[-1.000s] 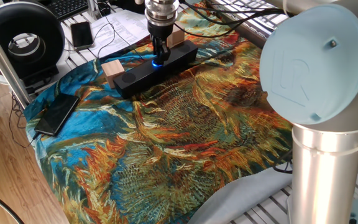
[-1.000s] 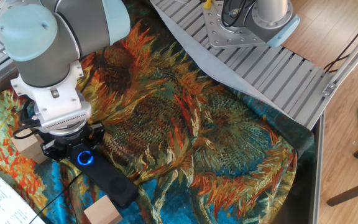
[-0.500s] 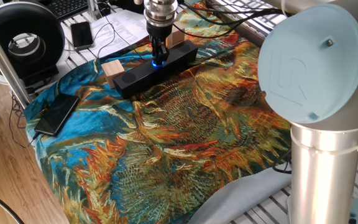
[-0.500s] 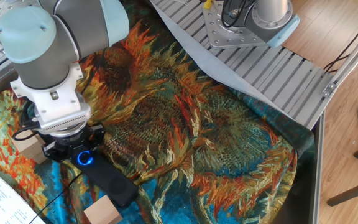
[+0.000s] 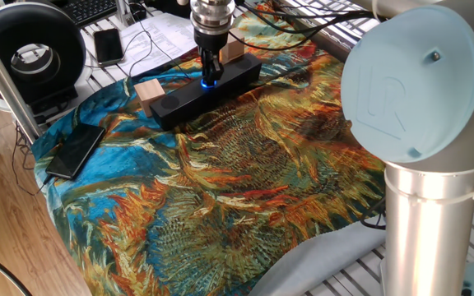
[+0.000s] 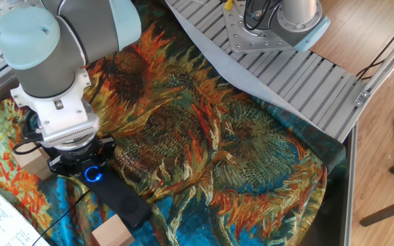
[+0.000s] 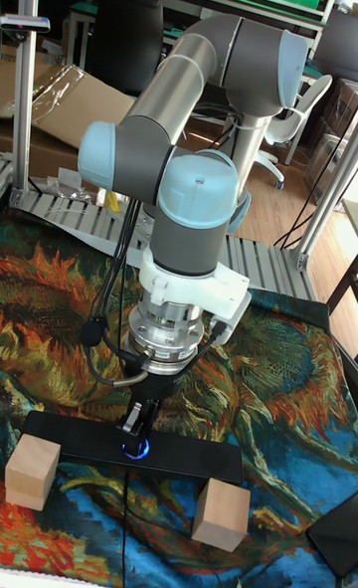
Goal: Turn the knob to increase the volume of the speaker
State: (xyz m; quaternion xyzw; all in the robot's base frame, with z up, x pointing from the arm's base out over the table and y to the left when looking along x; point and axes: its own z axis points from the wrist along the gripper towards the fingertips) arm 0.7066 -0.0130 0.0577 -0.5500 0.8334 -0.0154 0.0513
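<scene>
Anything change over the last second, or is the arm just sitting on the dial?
Very little. The gripper stays down on the knob, its fingers around the blue-lit ring; the wrist housing shifts slightly, consistent with a small rotation, but no clear turn of the knob shows. Nothing was taken hold of or let go. The speaker, both wooden blocks and the phone have not moved.

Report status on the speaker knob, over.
Hand down on blue-lit round black knob, fingers closed around it. Long black bar speaker flat on cloth. Nothing obstructing.
</scene>
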